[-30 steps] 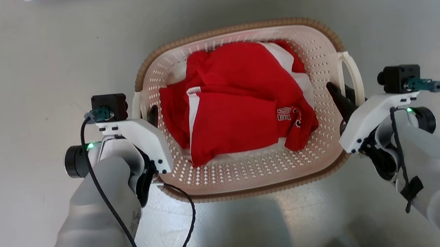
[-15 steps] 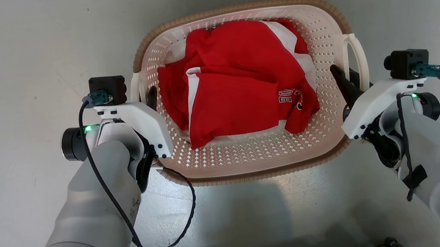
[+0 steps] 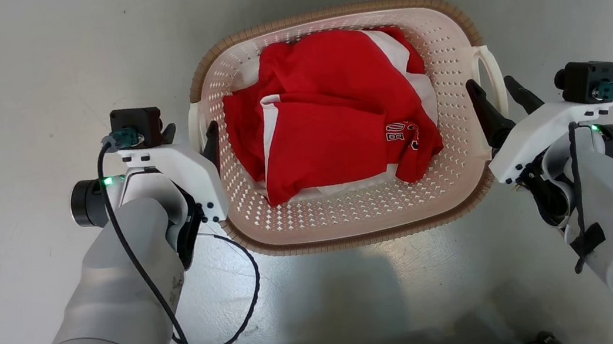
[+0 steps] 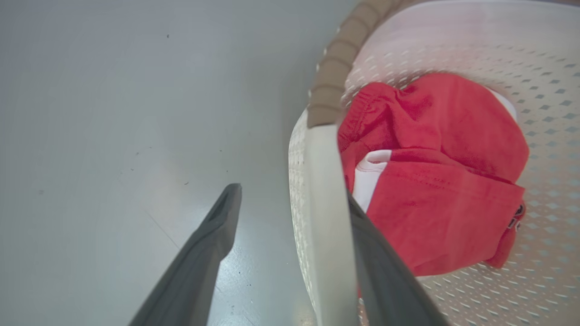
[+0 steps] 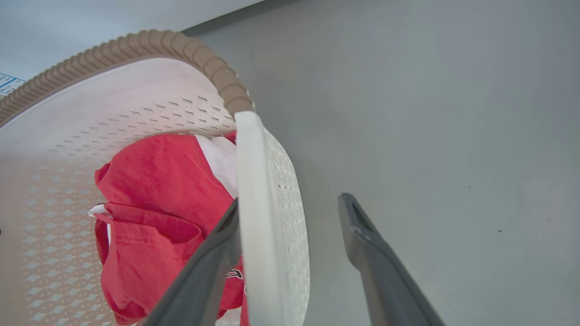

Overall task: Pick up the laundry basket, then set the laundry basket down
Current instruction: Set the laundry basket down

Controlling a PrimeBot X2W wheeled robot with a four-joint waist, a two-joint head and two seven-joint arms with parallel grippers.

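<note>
Both grippers have opened since half a second ago: each was then pinched shut on a handle, and now the fingers stand apart. The basket (image 3: 321,13) sits on the grey floor (image 3: 5,87) straight ahead of the robot, in the same spot as before. The left gripper (image 3: 190,135) is wide open and straddles the white left handle (image 3: 194,129). One finger is inside the basket, close against the handle, and the other is outside, clear of it over the floor. The right gripper (image 3: 489,86) is also wide open and straddles the right handle (image 3: 494,73) in the same way, with its inner finger just beside the loop and its outer finger well off it. Whether the inner fingers touch the handles cannot be told. A crumpled red garment (image 3: 336,126) lies in the basket on a white cloth (image 3: 424,97).
</note>
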